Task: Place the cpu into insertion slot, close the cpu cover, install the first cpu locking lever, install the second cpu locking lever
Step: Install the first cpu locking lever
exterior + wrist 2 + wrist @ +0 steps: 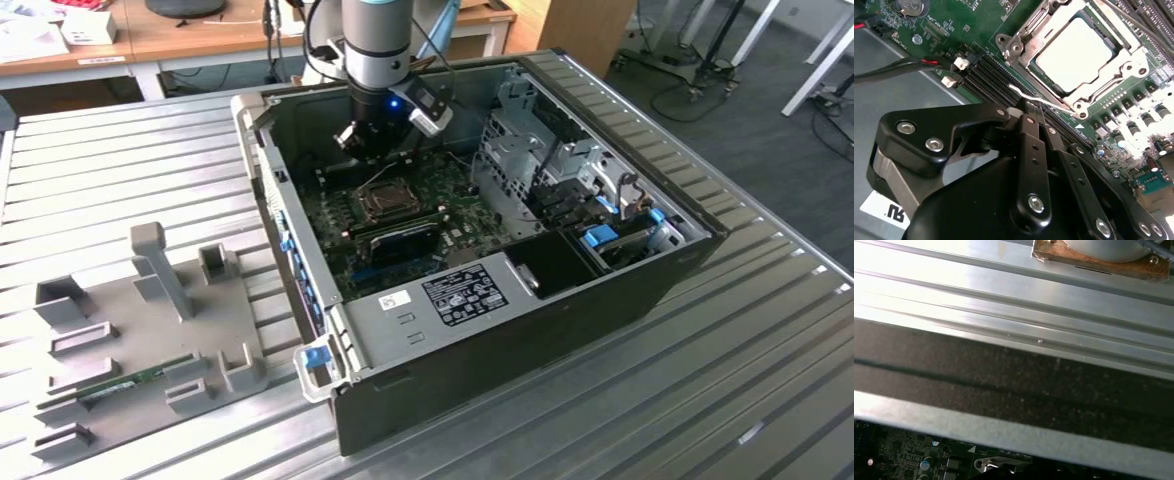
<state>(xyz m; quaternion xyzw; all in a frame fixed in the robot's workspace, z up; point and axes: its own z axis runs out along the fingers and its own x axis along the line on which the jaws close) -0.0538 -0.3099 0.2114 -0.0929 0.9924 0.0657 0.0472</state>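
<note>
The cpu is seated, the cpu cover is down, and the hand is at a locking lever.
In the second wrist view the chip lies in the insertion slot with the frame flat around it, so those steps look done. The hand's fingers are pressed together at the lever's free wire end; whether they pinch it I cannot tell. The levers seem not yet latched.

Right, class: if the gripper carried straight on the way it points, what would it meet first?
Probably the thin wire locking lever just ahead of the gripper, beside the cpu; depth is unclear, so they may already touch.
</note>
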